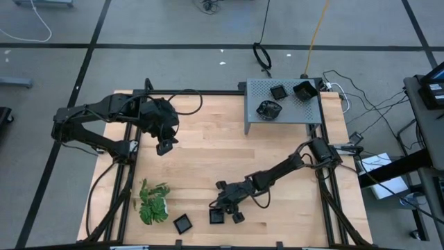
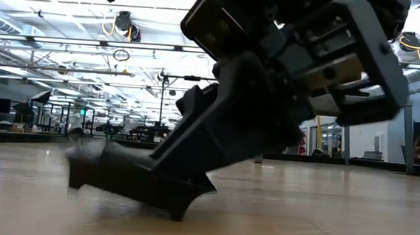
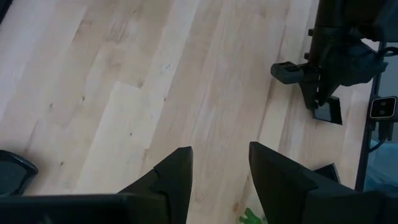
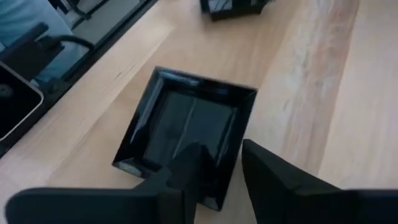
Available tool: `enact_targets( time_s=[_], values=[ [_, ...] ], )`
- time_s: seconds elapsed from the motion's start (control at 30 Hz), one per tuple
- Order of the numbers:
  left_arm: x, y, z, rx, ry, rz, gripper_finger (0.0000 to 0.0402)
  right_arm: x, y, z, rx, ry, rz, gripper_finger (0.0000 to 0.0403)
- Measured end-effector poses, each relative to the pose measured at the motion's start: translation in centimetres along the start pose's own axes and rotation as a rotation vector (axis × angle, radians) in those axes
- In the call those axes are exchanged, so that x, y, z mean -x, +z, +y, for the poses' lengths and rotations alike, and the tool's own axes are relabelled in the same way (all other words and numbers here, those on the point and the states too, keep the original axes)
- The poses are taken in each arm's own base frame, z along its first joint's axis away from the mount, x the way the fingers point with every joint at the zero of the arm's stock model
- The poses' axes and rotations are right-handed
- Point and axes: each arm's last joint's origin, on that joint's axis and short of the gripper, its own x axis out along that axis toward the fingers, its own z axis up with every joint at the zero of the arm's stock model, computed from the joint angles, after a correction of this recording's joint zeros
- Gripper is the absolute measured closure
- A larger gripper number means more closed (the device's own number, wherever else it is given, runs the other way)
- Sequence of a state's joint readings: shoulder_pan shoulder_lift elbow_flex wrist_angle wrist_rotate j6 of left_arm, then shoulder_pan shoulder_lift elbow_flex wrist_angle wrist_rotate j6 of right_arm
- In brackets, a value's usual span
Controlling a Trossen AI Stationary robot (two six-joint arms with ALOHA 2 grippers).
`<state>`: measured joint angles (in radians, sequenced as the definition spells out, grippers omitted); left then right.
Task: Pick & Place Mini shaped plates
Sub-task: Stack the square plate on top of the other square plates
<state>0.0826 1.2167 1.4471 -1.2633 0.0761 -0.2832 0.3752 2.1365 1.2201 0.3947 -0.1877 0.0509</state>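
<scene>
My right gripper point(image 1: 223, 210) is low near the table's near edge, closing on a small square black plate point(image 4: 186, 134), which also shows in the high view point(image 1: 217, 217). A second square black plate point(image 1: 182, 223) lies flat on the table to its left. Three more black plates point(image 1: 278, 92) sit on a grey perforated stand point(image 1: 257, 118) at the far right. My left gripper point(image 3: 221, 171) is open and empty, held above the table's left half point(image 1: 164, 146). My right gripper's fingers straddle the square plate's rim point(image 4: 227, 186) at one side, not yet shut on it, one finger point(image 4: 193, 162) inside the dish and the other point(image 4: 273, 177) outside it. The fingers slant down from the table's right. In the low view the plate point(image 2: 131, 179) is tilted, one lower edge point(image 2: 177, 213) on the table.
A green leafy plant point(image 1: 152, 203) lies at the near left, beside the second plate. The wooden table top point(image 1: 208, 153) between the arms is bare. Black frame rails run along the table's left and right sides.
</scene>
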Motion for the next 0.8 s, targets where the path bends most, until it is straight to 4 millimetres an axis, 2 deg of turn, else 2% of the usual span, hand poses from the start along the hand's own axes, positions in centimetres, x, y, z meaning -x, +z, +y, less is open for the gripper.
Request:
enact_targets(
  time_s=[0.2,0.4,0.47,0.6,0.8],
  values=[
    [0.0,0.0,0.0,0.008,0.0,0.0,0.024,0.0,-0.3,0.3,-0.002,0.004,0.038,0.0327],
    [0.0,0.0,0.0,0.009,0.0,0.0,0.024,0.2,-0.1,0.3,-0.005,0.004,0.041,0.0388],
    [0.0,0.0,0.0,0.015,0.0,0.001,0.024,0.7,0.3,0.4,-0.009,0.004,0.05,0.0397],
    [0.0,0.0,0.0,0.017,0.0,0.001,0.024,2.5,1.4,0.6,0.023,-0.002,0.093,0.0399],
    [0.0,0.0,0.0,0.017,0.0,0.001,0.024,6.4,3.4,-0.2,0.069,-0.036,0.165,0.0401]
  ],
)
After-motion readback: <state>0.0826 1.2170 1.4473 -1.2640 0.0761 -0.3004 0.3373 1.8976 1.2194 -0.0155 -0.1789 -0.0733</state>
